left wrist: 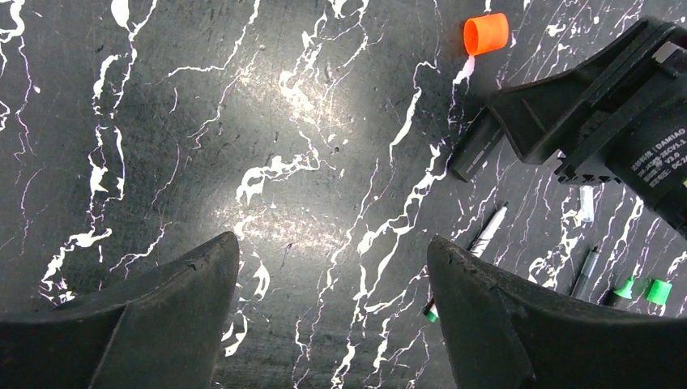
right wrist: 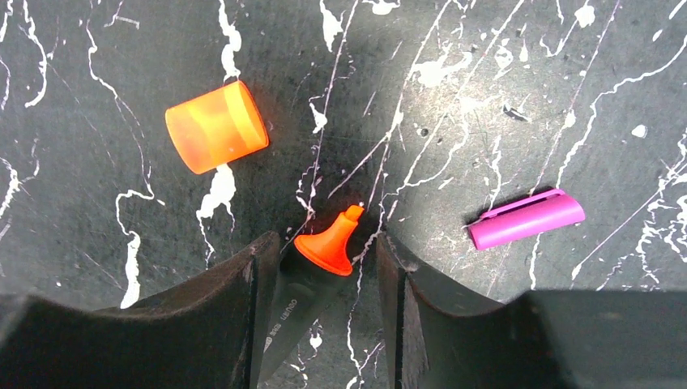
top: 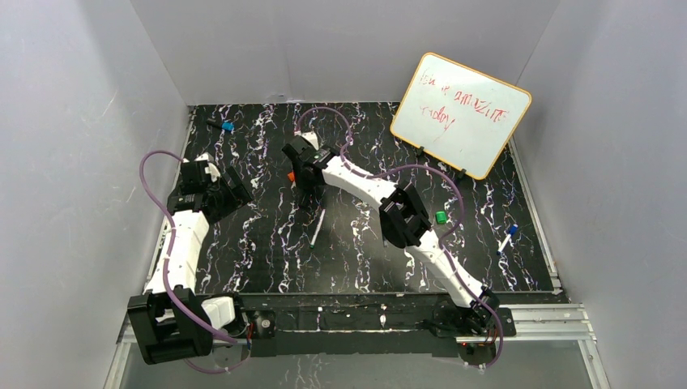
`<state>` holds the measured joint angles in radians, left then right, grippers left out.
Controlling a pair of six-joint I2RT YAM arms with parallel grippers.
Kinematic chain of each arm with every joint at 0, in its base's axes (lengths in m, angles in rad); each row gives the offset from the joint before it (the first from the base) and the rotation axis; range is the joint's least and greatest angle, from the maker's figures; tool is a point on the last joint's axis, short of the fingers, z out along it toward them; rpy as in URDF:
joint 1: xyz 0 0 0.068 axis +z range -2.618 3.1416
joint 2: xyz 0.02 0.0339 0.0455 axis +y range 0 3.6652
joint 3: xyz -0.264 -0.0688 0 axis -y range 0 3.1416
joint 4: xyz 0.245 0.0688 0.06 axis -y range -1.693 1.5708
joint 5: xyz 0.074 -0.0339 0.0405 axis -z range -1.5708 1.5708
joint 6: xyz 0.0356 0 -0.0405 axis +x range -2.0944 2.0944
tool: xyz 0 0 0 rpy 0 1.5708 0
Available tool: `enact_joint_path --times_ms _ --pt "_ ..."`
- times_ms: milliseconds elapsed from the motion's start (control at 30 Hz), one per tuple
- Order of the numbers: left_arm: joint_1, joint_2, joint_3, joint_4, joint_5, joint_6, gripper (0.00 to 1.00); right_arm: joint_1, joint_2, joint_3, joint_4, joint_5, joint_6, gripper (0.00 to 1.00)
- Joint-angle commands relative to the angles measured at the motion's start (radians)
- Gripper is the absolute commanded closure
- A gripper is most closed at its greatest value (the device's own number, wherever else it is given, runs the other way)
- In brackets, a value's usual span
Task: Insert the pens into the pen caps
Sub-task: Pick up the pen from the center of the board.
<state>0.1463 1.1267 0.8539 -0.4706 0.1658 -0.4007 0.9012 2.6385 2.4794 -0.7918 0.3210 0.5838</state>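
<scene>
In the right wrist view a black marker with an orange tip (right wrist: 330, 241) lies between the fingers of my right gripper (right wrist: 328, 247). Its barrel rests against the left finger, and a gap shows on the right side, so the jaws stand open around it. An orange cap (right wrist: 217, 127) lies on its side just beyond, to the left, and a purple cap (right wrist: 526, 220) lies to the right. My left gripper (left wrist: 332, 251) hangs wide open over bare table. It sees the orange cap (left wrist: 486, 34), a slim white pen (left wrist: 488, 231), a green-tipped marker (left wrist: 624, 289) and a green cap (left wrist: 659, 292).
A whiteboard (top: 460, 113) leans at the back right. A blue cap (top: 228, 126) lies at the far left, a green cap (top: 440, 216) right of the right arm, a white pen (top: 507, 240) near the right edge. Grey walls enclose the marbled table (top: 267, 259).
</scene>
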Motion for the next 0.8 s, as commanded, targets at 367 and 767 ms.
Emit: enact_joint_path --times_ms 367,767 --pt "-0.007 -0.002 -0.017 -0.016 -0.016 0.021 0.18 0.065 0.021 -0.142 -0.104 -0.001 -0.118 0.76" --pt "-0.011 -0.076 -0.046 -0.022 0.011 0.023 0.18 0.064 -0.105 -0.297 -0.049 0.034 -0.061 0.99"
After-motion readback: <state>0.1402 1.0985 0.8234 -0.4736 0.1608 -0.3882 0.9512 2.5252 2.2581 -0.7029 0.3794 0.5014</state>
